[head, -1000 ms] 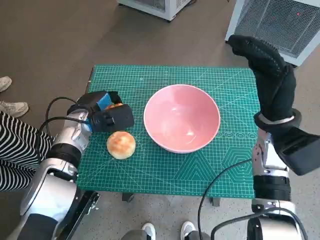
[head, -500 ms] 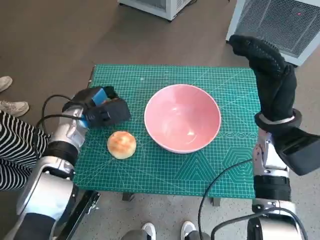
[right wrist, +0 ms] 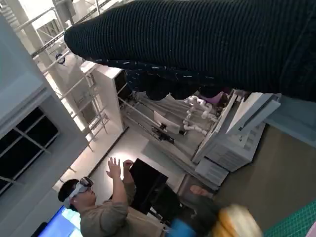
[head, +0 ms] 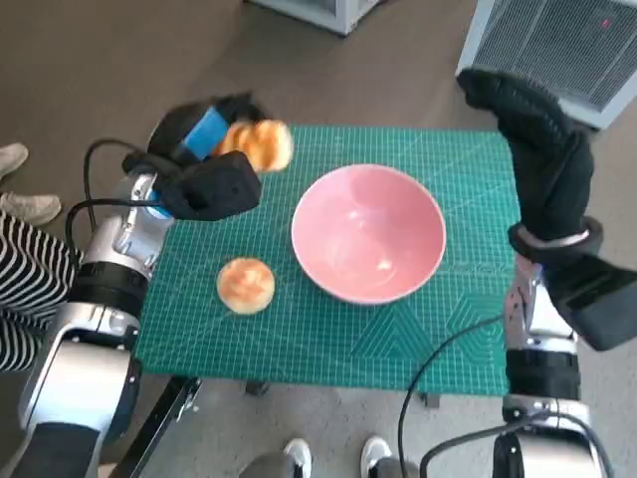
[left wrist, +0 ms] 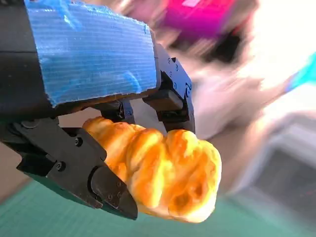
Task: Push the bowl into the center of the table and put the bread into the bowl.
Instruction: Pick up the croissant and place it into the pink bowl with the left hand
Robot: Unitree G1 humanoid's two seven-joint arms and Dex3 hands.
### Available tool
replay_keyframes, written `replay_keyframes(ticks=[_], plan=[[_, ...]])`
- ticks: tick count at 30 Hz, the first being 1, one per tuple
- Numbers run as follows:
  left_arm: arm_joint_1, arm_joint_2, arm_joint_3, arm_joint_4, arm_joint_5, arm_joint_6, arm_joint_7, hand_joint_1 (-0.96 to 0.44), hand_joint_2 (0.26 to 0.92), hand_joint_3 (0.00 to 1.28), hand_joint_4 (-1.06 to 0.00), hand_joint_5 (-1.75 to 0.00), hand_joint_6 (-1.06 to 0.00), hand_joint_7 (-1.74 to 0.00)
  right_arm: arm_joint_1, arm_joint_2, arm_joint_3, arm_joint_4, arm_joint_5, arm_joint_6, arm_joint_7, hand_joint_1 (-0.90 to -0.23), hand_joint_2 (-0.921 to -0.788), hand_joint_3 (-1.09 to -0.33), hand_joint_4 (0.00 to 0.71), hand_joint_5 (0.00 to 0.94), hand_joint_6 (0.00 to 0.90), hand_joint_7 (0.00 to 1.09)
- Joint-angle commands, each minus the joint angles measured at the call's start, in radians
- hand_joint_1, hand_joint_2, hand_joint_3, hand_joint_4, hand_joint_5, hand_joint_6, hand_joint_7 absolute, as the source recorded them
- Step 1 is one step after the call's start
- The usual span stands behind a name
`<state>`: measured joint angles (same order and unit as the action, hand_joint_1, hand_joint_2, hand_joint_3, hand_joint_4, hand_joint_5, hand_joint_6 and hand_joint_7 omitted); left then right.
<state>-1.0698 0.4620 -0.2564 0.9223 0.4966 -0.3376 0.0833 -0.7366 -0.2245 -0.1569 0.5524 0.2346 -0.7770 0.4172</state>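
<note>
One bread roll (head: 262, 144) is gripped aloft by the left hand (head: 204, 174); next, carry it right over the pink bowl (head: 368, 234) and release. Right hand (head: 528, 129) raised, empty.

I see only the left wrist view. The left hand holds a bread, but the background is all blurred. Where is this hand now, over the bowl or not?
Observer: Not over it. In the head view the left hand holds the bread raised near the table's far left edge, beside the pink bowl, not above it.
Operator: Is the bowl empty?
Observer: Yes, nothing lies inside it. It stands about mid-table on the green mat.
Operator: Is there other bread?
Observer: One round bun lies on the mat, left of the bowl and apart from it.
Operator: And the right hand?
Observer: The right hand is raised by the table's far right corner, holding nothing, its fingers extended.
</note>
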Motion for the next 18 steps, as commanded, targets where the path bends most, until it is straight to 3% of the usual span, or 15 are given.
replay_keyframes(ticks=[1,8,18], plan=[[0.035,-0.033,-0.009,-0.182,-0.015,-0.066,-0.023,0.0,0.906,0.03,-0.76,-1.06,-0.7,-1.12,0.024,0.004,-0.004,0.011,0.005,0.006,0.0,-0.765,-0.921,-0.724,0.167,0.002,-0.001,0.57],[0.023,-0.079,-0.052,-0.187,0.006,-0.075,-0.094,0.0,0.909,0.02,-0.77,-1.05,-0.7,-1.13,0.033,0.004,-0.003,0.0,0.004,0.007,-0.002,-0.765,-0.921,-0.722,0.168,0.003,-0.001,0.57],[-0.02,-0.161,-0.138,-0.087,0.083,-0.071,-0.104,0.0,0.92,0.05,-0.7,-1.12,-0.64,-1.18,0.053,-0.005,-0.005,-0.02,-0.004,0.004,-0.008,-0.764,-0.921,-0.722,0.166,0.001,-0.001,0.56]])
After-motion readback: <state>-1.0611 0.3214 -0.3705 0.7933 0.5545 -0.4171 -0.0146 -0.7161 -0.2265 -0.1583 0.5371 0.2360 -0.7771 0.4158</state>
